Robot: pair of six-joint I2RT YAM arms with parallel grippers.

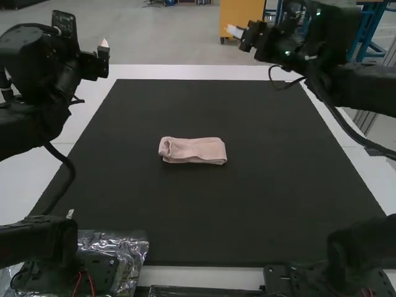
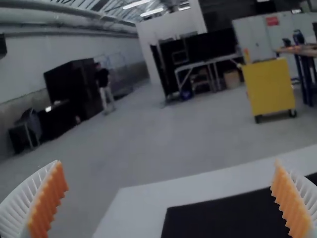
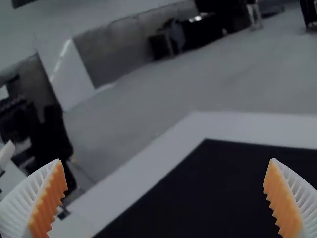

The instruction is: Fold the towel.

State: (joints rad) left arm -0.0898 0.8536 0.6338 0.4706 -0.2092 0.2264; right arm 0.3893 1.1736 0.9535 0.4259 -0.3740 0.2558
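Towel [image 1: 192,150] lies as a compact folded strip, mid-mat [image 1: 247,213], presumably placed there as finished; left gripper [image 2: 168,161] and right gripper [image 3: 165,159] spread, empty, well apart from it, likely to avoid disturbing the folds.

Towel [image 1: 193,150]: pale pink, plain, darker pink in the creases. Mat [image 1: 216,210]: solid black. Desk [image 1: 185,72]: white, unpatterned. Left arm [image 1: 37,74] and right arm [image 1: 365,86]: black. Left end effector [image 1: 104,44]: white fingers [image 2: 20,206], ribbed pattern; orange pads [image 2: 47,203]. Right end effector [image 1: 234,31]: same white ribbing, same orange. Wires [image 1: 91,283]: red. Plastic wrap [image 1: 127,247]: clear, silvery glints.
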